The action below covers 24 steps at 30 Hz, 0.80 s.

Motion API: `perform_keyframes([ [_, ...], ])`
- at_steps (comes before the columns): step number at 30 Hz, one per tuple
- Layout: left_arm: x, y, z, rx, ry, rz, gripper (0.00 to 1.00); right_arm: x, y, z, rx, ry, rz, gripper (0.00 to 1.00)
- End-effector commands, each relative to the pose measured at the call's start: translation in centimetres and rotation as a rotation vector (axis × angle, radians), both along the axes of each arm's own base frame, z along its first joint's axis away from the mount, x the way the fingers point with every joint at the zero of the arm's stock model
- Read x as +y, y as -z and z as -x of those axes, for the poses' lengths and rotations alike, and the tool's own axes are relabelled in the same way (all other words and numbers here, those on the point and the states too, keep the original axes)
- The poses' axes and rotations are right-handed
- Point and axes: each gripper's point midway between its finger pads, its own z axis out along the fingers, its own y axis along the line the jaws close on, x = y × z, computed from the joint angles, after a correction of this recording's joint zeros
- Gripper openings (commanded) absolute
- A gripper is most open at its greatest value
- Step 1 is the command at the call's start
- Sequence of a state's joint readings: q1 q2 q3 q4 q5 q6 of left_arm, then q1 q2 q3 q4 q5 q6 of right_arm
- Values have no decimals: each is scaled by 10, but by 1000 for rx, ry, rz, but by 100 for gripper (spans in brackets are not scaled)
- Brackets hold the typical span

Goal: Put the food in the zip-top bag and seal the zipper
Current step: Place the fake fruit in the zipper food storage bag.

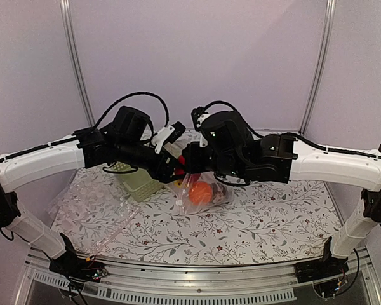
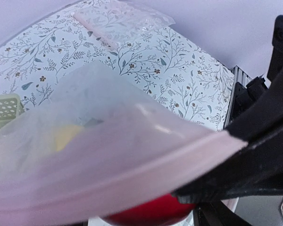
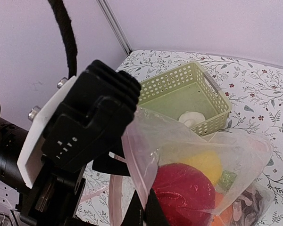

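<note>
Tightly clenched, the right claw (image 3: 141,214) pinches the pink zipper (image 2: 132,183) of the clear bag (image 3: 236,155), holding its mouth up over the middle of the table (image 1: 273,222). Close alongside, the left claw (image 1: 173,170) stands spread wide at that mouth, by the red ball (image 3: 181,193); whether it grips the ball cannot be told. A white piece (image 3: 191,117) lies in the green basket (image 3: 217,120), just left of the bag and nearer the left claw. The bag is thin and crumpled and gapes open, with a yellow piece (image 3: 205,162) and an orange piece (image 1: 202,192) inside.
</note>
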State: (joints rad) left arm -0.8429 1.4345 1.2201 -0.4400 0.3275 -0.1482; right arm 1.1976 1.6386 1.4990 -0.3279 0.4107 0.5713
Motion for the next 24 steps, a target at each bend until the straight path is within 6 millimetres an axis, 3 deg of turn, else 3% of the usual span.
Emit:
perform_keyframes([
  [1,-6,2,-8,-14,-39,-4,67,10,-6,2,9,-17,-42,0],
  [15,-5,2,-8,-17,-40,-4,84,3,-5,0,1,5,-33,0],
  [24,-6,-13,2,-45,9,55,86,-3,-4,-2,-6,26,-26,0],
])
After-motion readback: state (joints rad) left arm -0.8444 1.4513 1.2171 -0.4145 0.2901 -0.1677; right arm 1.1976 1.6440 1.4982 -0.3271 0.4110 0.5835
